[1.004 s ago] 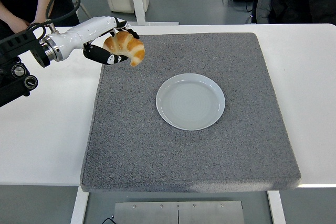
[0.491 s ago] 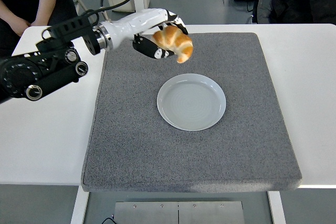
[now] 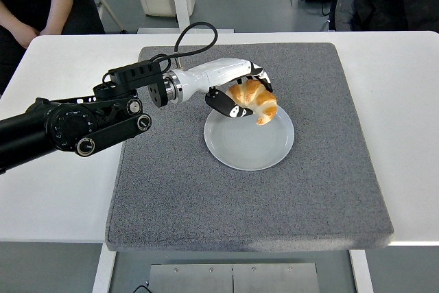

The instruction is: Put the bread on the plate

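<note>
Since the earlier frames the left arm has swung from the far left corner of the grey mat inward, carrying the bread with it until both stand over the plate. Left hand (image 3: pixel 241 95): white-shelled with black fingers, curled around the bread (image 3: pixel 254 99), a golden croissant, clasped from its far and left sides. The croissant is held over the far part of the plate (image 3: pixel 240 145), its lower tip pointing down toward the plate's surface; whether it touches the plate cannot be told from this view. The plate, round and pale grey-white, lies near the middle of the grey mat (image 3: pixel 329 169), which covers most of the white table (image 3: pixel 62 197). The black forearm extends leftward from the plate across the mat's left edge and out over the bare table, a black cable (image 3: pixel 194 29) looping above the wrist on the plate's far side. A person's arm (image 3: pixel 27 29) shows at the top left corner, beyond the table and well apart from the plate.
</note>
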